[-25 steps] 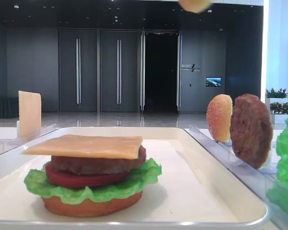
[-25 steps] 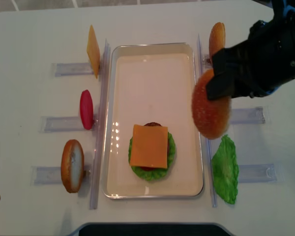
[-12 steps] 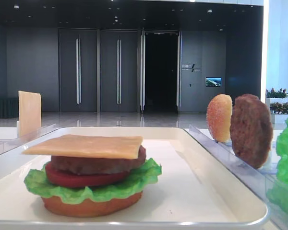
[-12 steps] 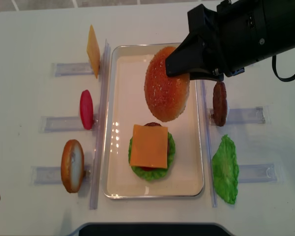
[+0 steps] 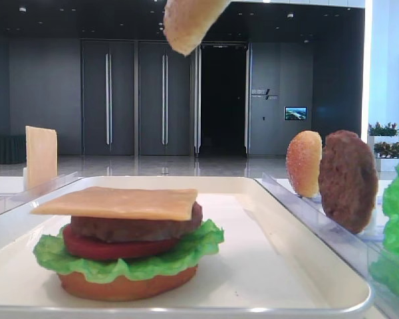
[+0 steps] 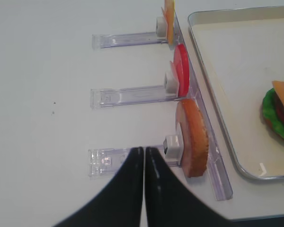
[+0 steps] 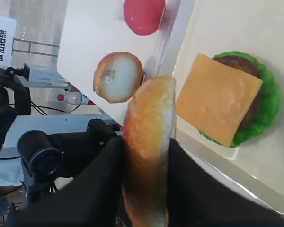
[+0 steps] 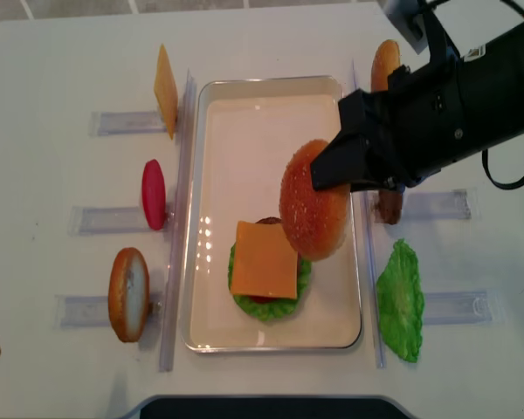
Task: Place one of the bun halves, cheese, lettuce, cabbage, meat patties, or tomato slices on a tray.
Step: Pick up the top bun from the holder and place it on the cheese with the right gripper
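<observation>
Low front view: a stacked burger point(image 5: 126, 242) sits on the white tray point(image 5: 299, 266), its cheese slice point(image 5: 120, 202) uppermost; a bun top point(image 5: 189, 23) hangs high above it. No writing is legible here.

Right wrist view: the right pincer point(image 7: 144, 189) is closed on the bun top point(image 7: 146, 151), held on edge between dark fingers point(image 7: 189, 189). A white sign point(image 7: 1, 35) at upper left bears printed characters, Chinese and legible in part, asking for no photos.

Left wrist view: the left pincer point(image 6: 144, 189) has its tips pressed together, empty, over the tabletop point(image 6: 47, 94) beside a clear rack point(image 6: 132, 158).

Overhead view: the right arm point(image 8: 454, 105) reaches across from the right, bun top point(image 8: 314, 212) over the tray's right half.
</observation>
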Tool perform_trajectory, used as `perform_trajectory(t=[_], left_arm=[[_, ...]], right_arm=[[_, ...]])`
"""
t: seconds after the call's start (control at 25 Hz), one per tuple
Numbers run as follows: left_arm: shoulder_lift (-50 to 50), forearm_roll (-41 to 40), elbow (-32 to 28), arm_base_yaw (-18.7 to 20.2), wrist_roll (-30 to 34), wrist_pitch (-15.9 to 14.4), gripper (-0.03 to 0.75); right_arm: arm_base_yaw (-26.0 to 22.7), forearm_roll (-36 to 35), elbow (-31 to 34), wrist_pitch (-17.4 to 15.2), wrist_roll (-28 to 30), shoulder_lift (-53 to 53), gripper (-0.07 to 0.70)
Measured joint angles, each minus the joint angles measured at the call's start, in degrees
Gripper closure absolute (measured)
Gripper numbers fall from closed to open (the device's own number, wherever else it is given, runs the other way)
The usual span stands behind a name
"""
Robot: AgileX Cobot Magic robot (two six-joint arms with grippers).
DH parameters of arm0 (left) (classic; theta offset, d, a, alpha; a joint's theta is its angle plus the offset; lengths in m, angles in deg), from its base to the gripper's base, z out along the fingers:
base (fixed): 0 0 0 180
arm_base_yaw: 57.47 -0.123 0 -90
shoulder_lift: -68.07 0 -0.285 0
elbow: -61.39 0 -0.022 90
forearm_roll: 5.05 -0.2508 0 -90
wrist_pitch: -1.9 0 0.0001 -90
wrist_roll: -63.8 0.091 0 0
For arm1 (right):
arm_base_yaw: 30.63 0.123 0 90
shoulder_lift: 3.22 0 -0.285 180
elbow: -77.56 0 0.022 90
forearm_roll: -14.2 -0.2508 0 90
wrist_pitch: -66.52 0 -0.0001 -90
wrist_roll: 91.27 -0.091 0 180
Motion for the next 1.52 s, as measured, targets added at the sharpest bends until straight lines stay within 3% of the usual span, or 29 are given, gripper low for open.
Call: perform_trajectory(t=[0.12,0.84,1.52], left_arm=[[0.0,0.0,0.0,0.0,0.0,0.0,0.722],[0.0,0.03,0.0,0.0,0.0,0.0,0.722],[0.0,0.03,0.0,0.0,0.0,0.0,0.722]], right_arm=[[0.0,-1.73,1.12,1.29,2.44,-1.62,0.414],[0.0,-16.8,1.38,1.54,15.4,-13.51,0.414],[3.3,-26.62,1.38,2.47,23.29,-21.17,0.414]])
